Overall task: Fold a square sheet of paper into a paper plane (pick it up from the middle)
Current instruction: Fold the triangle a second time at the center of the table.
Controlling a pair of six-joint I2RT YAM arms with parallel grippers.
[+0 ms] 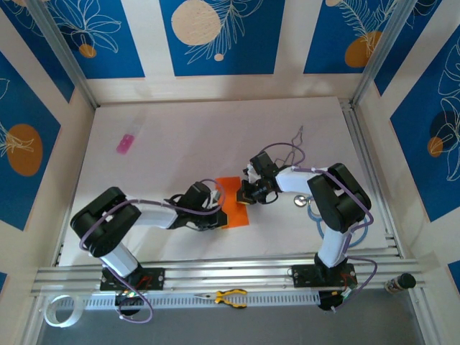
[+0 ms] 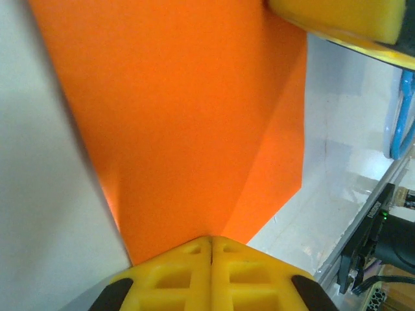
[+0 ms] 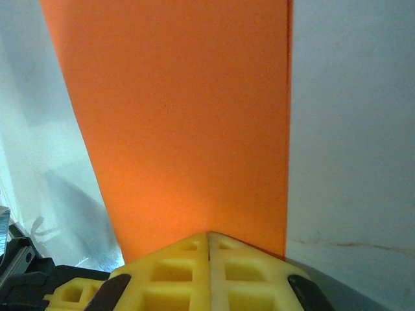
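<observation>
At the middle of the table (image 1: 187,129), a little toward its near edge, the square sheet of paper (image 1: 233,212) lies between the two arms as a narrow bright orange shape, longer from far to near than from left to right. In the left wrist view the sheet (image 2: 175,123) carries a crease running from its near end up toward the far right, with a slightly darker flap to the right of that line. The left fingers (image 2: 172,278) are pressed together with no gap between them, and their tips meet the sheet's edge; whether the paper is pinched between them I cannot tell. The right fingers (image 3: 175,269) are closed tight in the same way, their tips against the opposite end of the sheet (image 3: 188,116), and again a pinch cannot be made out. The right arm's yellow pad (image 2: 343,19) shows at the far right corner of the left wrist view, at the sheet's other end. Well apart, at the far left of the table, lies a small pink object (image 1: 126,144). Yellow-handled pliers (image 1: 230,297) rest on the near rail between the arm bases.
</observation>
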